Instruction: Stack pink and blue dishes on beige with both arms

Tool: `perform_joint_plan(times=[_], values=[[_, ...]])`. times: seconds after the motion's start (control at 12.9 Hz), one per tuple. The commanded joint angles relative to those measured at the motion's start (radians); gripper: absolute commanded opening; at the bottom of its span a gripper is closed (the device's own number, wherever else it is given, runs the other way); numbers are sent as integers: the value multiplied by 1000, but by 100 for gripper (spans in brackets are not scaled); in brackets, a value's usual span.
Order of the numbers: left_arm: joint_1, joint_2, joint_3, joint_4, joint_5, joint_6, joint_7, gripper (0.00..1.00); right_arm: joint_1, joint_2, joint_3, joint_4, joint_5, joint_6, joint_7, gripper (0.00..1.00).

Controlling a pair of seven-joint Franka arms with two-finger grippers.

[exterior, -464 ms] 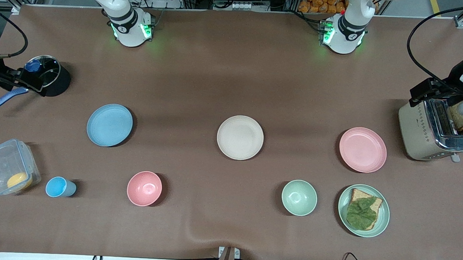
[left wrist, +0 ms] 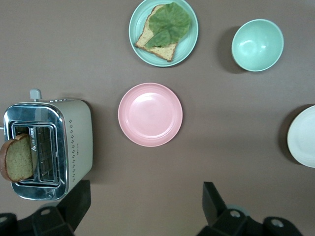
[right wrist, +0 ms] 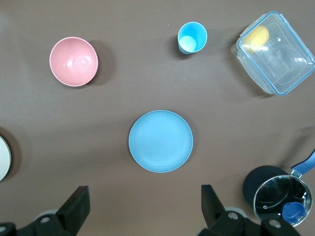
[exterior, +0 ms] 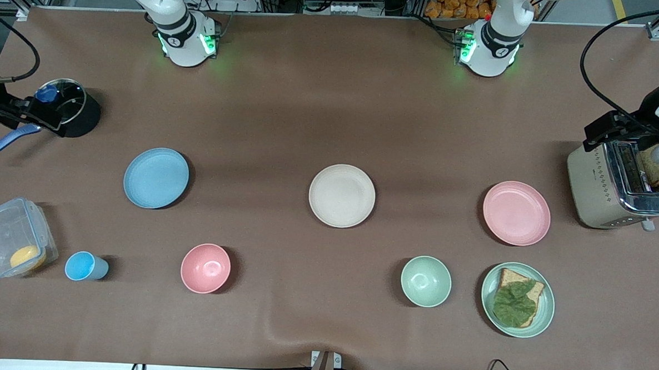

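Observation:
The pale pink plate [exterior: 516,213] lies toward the left arm's end of the table, beside the toaster. The light blue plate [exterior: 156,178] lies toward the right arm's end. Between them, mid-table, sits the beige plate [exterior: 342,195], bare on top. My left gripper [left wrist: 142,199] hangs open high over bare table, with the pink plate [left wrist: 150,114] just ahead of its fingers. My right gripper [right wrist: 143,204] is open too, high over bare table next to the blue plate [right wrist: 161,141]. Neither gripper holds anything.
A toaster [exterior: 619,184] with a bread slice stands at the left arm's end. Nearer the front camera are a green plate with bread and lettuce [exterior: 546,314], a green bowl [exterior: 426,281], a pink bowl [exterior: 206,268], a blue cup [exterior: 84,266] and a clear box [exterior: 13,238]. A lidded black pot [exterior: 74,112] stands at the right arm's end.

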Motion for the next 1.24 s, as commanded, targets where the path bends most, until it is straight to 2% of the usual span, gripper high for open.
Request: perform_joint_plan(times=[0.0, 0.08, 0.31, 0.62, 0.77, 1.16], values=[[75, 92, 2, -7, -22, 46, 96, 100, -1, -3, -1, 4, 12, -11, 12, 100], [98, 115, 2, -48, -20, 109, 122, 100, -1, -3, -1, 4, 12, -11, 12, 100], [126, 103, 2, -288, -11, 375, 125, 100, -1, -3, -1, 4, 12, -11, 12, 100], [166, 123, 2, -549, -6, 719, 125, 100, -1, -1, -1, 4, 14, -11, 11, 100], [175, 181, 2, -593, -6, 806, 125, 100, -1, 0, -1, 3, 14, -12, 2, 100], [264, 331, -2, -593, -5, 917, 237, 100, 2, 0, -1, 4, 14, -11, 3, 100]])
